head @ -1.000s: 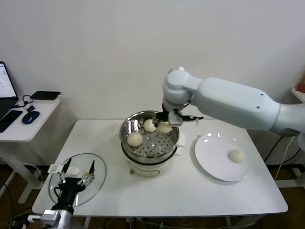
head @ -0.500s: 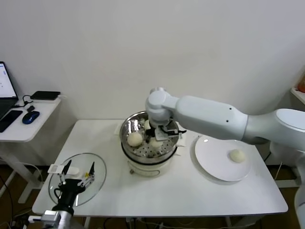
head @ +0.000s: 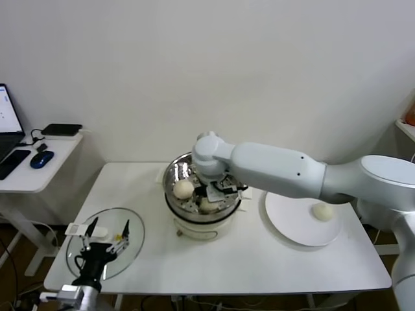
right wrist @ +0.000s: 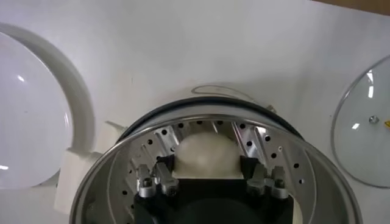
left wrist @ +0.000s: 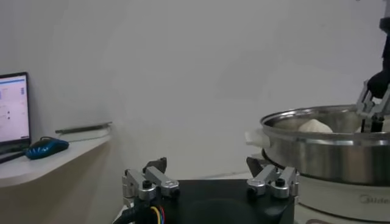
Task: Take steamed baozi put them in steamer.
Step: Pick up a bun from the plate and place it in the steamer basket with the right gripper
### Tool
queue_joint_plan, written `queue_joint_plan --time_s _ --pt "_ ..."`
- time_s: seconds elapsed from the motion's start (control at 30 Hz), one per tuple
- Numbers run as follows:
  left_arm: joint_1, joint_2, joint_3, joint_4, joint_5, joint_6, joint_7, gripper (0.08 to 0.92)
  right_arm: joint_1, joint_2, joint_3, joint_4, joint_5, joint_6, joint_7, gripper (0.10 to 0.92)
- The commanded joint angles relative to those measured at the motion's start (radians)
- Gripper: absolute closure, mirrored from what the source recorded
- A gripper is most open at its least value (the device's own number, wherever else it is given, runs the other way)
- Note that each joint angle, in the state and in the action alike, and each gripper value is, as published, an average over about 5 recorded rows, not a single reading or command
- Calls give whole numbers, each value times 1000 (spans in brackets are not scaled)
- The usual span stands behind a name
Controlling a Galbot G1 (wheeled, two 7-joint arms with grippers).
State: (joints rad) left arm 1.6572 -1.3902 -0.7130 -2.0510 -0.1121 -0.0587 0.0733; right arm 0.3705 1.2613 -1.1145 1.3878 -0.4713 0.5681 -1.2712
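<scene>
Black and metal, the right gripper (right wrist: 207,173) is down inside the steamer (head: 174,173), its fingers (right wrist: 159,172) clamped either side of a cream-white steamed baozi (right wrist: 207,153) that sits low over the perforated floor. From the head view this bun (head: 207,205) lies toward the near edge of the basket, half hidden under the white wrist. A second bun (head: 183,188) rests in the basket's left part, apart from the held one; whether a third sits behind the arm I cannot tell. The shiny basket stands on a white pot base (head: 194,230) in the middle of the white table (head: 259,259).

To the right, a flat white plate (head: 292,227) carries one more bun (head: 322,211) near its right side.

At the table's near-left corner lies a round glass lid (head: 133,243), and the left gripper (head: 104,234) hangs above it with its fingers spread apart, holding nothing.

Beyond, a side desk (head: 39,175) holds a laptop (head: 8,123) and a blue mouse (head: 41,159).
</scene>
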Motion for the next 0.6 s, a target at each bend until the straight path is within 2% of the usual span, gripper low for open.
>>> queue_joint_plan --time_s 0.03,0.6 --pt "-4 -2 3 -1 -2 4 -1 177 -14 8 -2 -4 -10 9 0 322" --pt "-8 -5 7 -2 1 9 -2 177 -27 -6 6 5 -25 30 8 311"
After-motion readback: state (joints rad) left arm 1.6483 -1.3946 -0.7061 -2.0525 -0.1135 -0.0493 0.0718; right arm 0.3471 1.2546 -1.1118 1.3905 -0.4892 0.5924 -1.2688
